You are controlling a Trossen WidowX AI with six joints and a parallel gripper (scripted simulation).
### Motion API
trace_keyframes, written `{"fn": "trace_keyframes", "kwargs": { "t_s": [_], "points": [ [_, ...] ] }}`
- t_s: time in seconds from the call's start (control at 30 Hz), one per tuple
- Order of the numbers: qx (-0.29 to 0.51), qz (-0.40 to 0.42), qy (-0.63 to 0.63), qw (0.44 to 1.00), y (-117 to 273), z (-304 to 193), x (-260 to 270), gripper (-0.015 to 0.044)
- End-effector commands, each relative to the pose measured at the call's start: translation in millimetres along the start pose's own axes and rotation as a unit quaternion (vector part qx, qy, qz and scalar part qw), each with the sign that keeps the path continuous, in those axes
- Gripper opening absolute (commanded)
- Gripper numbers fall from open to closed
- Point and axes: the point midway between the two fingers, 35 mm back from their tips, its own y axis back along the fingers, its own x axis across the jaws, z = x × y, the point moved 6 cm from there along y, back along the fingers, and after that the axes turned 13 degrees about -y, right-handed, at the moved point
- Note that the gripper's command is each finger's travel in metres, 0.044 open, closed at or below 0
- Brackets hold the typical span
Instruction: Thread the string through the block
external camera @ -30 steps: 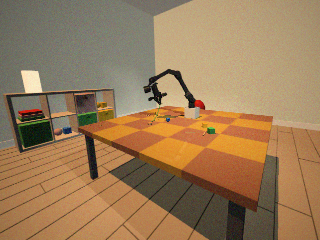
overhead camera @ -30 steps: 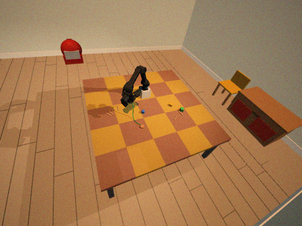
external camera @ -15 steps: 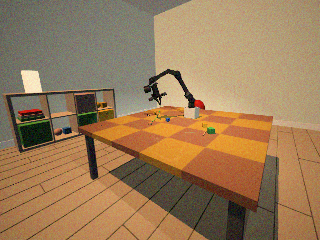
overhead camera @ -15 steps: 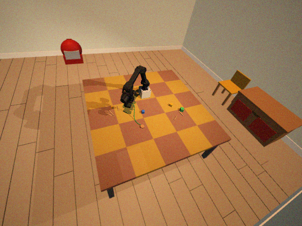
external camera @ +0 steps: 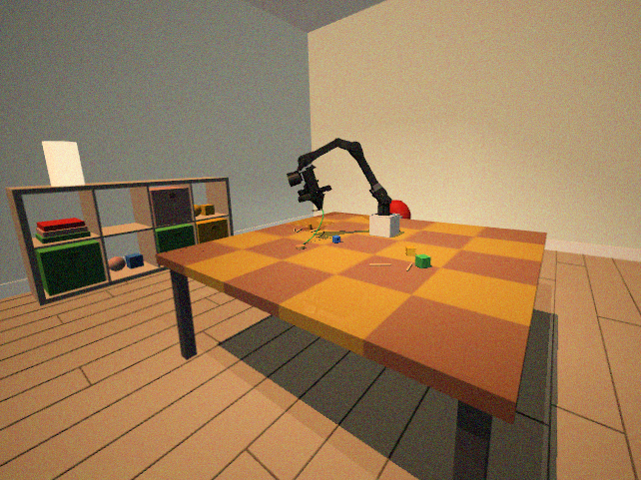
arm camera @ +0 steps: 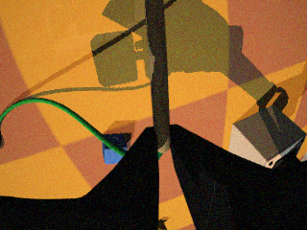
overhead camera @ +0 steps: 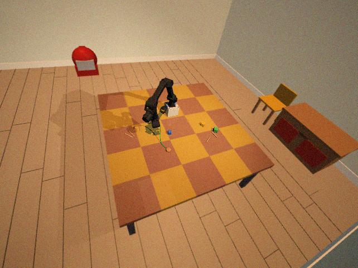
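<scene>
My pincer [overhead camera: 155,126] [external camera: 320,207] [arm camera: 161,134] is clamped on the stick [arm camera: 155,57], up above the tabletop [overhead camera: 167,196] [external camera: 341,292], green string [overhead camera: 160,136] [external camera: 321,225] [arm camera: 62,108] trailing to its button [overhead camera: 168,149] [external camera: 301,246]. Pickup done! Threading isn't, by the look of it; pull-through, set-down and release remain. Which piece is the holed block, I can't tell.

table top [overhead camera: 167,187] [external camera: 331,308]: checkered, orange-yellow and reddish brown, brown at the near left corner in the top view. string [overhead camera: 160,136] [external camera: 321,224] [arm camera: 58,106]: green. small cubes: one blue [overhead camera: 169,132] [external camera: 336,240] [arm camera: 114,155], one green [overhead camera: 215,129] [external camera: 422,260].
</scene>
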Motion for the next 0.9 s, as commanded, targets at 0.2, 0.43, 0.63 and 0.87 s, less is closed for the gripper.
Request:
{"fn": "trace_keyframes", "kwargs": {
  "t_s": [0.2, 0.43, 0.63, 0.87],
  "points": [
    [0.004, 0.002, 0.168, 0.986, 0.0, 0.9, 0.3, 0.0],
    [0.006, 0.005, 0.286, 0.958, 0.1, 1.6, 0.4, 0.0],
    [0.006, 0.007, 0.383, 0.924, 0.3, 2.3, 0.5, 0.0],
    [0.006, 0.01, 0.491, 0.871, 0.4, 3.0, 0.7, 0.0]
  ]
}}
